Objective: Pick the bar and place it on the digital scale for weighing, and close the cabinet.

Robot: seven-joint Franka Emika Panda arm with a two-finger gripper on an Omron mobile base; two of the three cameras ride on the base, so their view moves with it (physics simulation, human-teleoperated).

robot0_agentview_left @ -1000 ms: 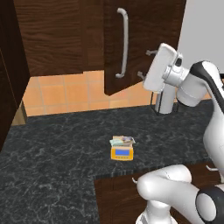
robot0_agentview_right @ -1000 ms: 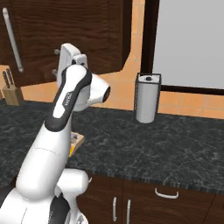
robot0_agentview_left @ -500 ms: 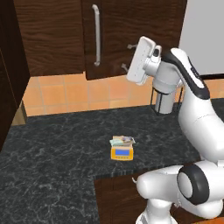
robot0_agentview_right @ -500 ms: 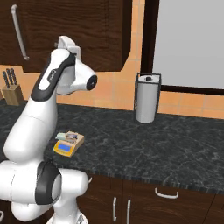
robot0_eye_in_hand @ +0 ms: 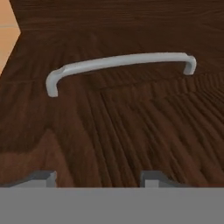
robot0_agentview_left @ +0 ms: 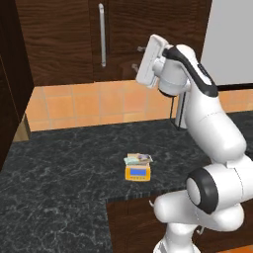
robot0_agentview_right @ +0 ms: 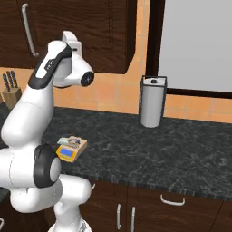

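Cabinet (robot0_agentview_left: 69,39) door swung nearly shut, pincer (robot0_eye_in_hand: 97,177) tips apart against it, bar (robot0_agentview_left: 139,158) on digital scale (robot0_agentview_left: 137,172)

bar (robot0_agentview_left: 139,158) on digital scale (robot0_agentview_left: 137,172), scale on counter (robot0_agentview_left: 59,168), cabinet (robot0_agentview_left: 64,39) above and behind it

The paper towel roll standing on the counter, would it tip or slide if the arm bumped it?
The paper towel roll stands tall and narrow in a thin wire holder, so a bump high up would probably tip it. It looks light, so a low nudge would likely slide it across the smooth dark counter.
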